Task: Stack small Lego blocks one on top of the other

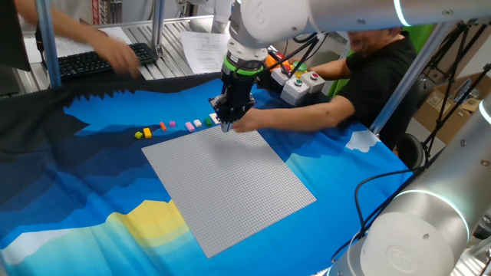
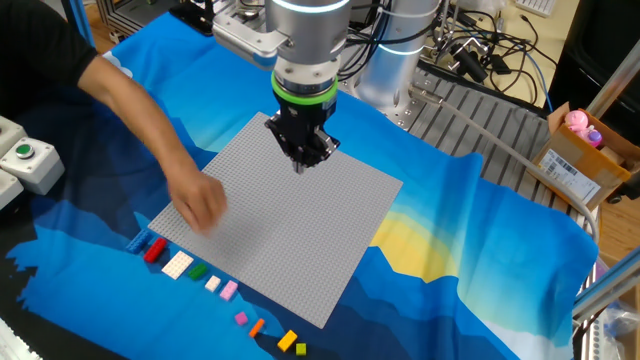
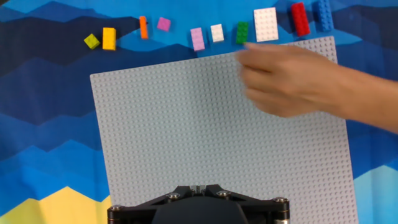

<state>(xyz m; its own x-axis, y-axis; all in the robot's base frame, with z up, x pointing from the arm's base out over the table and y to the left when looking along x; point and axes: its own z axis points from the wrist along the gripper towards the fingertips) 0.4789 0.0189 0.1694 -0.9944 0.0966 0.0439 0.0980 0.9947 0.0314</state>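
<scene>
Several small Lego blocks lie in a row on the blue cloth along one edge of the grey baseplate (image 3: 217,137). In the hand view they run from a lime one (image 3: 92,41), yellow (image 3: 109,38), orange (image 3: 143,27), two pink (image 3: 163,23), small white (image 3: 217,33) and green (image 3: 242,32) to a larger white (image 3: 265,25), red (image 3: 300,18) and blue (image 3: 323,14). None is stacked. My gripper (image 3: 198,186) hangs over the baseplate (image 2: 290,220), shut and empty, its tips pointing down (image 2: 300,166) well above the studs (image 1: 227,127).
A person's hand (image 3: 292,81) reaches over the baseplate corner near the green and white blocks (image 2: 200,207). Grey button boxes (image 1: 301,86) stand behind the cloth, beside the person. A keyboard (image 1: 96,61) lies at the back left. The lower part of my own arm (image 1: 414,230) fills the near right corner.
</scene>
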